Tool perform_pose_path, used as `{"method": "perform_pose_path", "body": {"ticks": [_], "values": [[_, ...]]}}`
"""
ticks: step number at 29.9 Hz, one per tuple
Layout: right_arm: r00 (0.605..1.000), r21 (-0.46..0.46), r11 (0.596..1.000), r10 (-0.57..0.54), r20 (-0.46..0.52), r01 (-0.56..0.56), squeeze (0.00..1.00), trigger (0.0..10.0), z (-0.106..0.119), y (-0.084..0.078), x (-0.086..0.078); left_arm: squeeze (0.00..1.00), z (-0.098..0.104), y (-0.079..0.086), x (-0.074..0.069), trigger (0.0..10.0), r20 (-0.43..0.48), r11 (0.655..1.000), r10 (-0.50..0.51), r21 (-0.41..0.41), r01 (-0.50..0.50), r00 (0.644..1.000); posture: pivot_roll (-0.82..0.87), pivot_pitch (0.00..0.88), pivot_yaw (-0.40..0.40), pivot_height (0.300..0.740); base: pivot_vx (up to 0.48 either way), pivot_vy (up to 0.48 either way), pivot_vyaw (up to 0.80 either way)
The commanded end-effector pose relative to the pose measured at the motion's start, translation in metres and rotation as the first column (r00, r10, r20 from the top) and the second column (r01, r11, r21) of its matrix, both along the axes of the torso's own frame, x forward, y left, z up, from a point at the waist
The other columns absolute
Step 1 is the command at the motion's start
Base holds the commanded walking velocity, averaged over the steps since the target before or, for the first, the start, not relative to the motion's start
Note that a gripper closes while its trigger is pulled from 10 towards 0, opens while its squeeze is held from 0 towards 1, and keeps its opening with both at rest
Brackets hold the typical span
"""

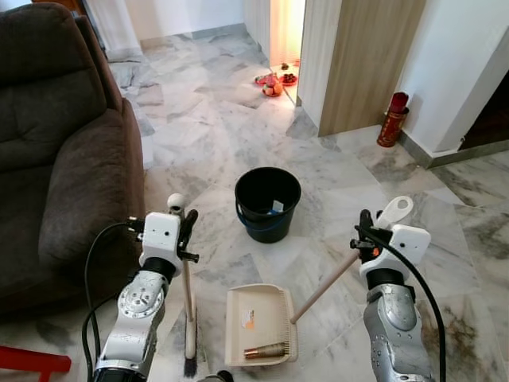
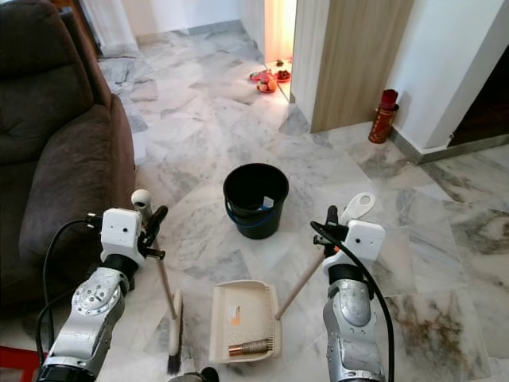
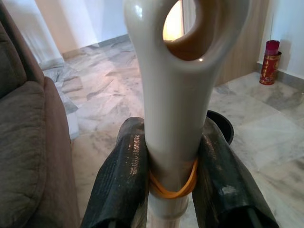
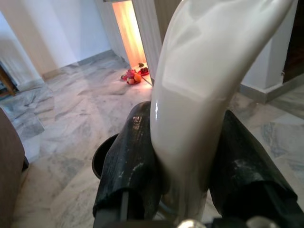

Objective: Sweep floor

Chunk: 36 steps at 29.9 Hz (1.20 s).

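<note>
My left end effector pinches the broom beside the sofa; my right end effector pinches the dustpan handle, open floor beyond the bucket.

Cream plastic hand broom with dark bristles: upright, bristle tip on the marble floor just left of the dustpan (an orange rubber band circles its handle). Cream plastic dustpan with long wooden handle: flat on the floor before the black bucket, brownish debris at its near edge.
</note>
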State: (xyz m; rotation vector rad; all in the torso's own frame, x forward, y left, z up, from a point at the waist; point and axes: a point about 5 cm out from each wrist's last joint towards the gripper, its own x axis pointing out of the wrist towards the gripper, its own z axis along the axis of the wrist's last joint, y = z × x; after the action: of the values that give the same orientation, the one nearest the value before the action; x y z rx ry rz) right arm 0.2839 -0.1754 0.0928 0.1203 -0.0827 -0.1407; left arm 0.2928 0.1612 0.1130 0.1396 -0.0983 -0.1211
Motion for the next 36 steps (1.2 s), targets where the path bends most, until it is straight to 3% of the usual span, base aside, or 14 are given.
{"method": "perform_pose_path", "body": {"ticks": [1, 30, 36], "values": [[0.999, 0.018, 1.0, 0.001, 0.038, -0.002, 0.0, 10.0, 0.008, 0.0023, 0.0024, 0.0, 0.0072, 0.0039, 0.0012, 10.0, 0.03, 1.0, 0.011, 0.007, -0.011, 0.999, 0.08, 0.102, 0.049, 0.74, 0.304, 0.0, 0.0], [0.998, -0.01, 1.0, 0.017, 0.054, -0.016, 0.0, 10.0, 0.0112, 0.0054, 0.0051, 0.0, 0.009, 0.0038, 0.0023, 10.0, 0.038, 1.0, 0.007, 0.007, -0.007, 0.999, 0.08, 0.099, 0.052, 0.74, 0.293, 0.0, -0.09], [0.998, -0.01, 0.999, 0.034, 0.055, -0.033, 0.0, 10.0, 0.0107, 0.0067, 0.0051, 0.0, 0.0097, 0.0038, 0.0026, 10.0, 0.048, 1.0, 0.011, 0.002, -0.012, 0.999, 0.08, 0.097, 0.051, 0.74, 0.041, 0.0, 0.67]]}}
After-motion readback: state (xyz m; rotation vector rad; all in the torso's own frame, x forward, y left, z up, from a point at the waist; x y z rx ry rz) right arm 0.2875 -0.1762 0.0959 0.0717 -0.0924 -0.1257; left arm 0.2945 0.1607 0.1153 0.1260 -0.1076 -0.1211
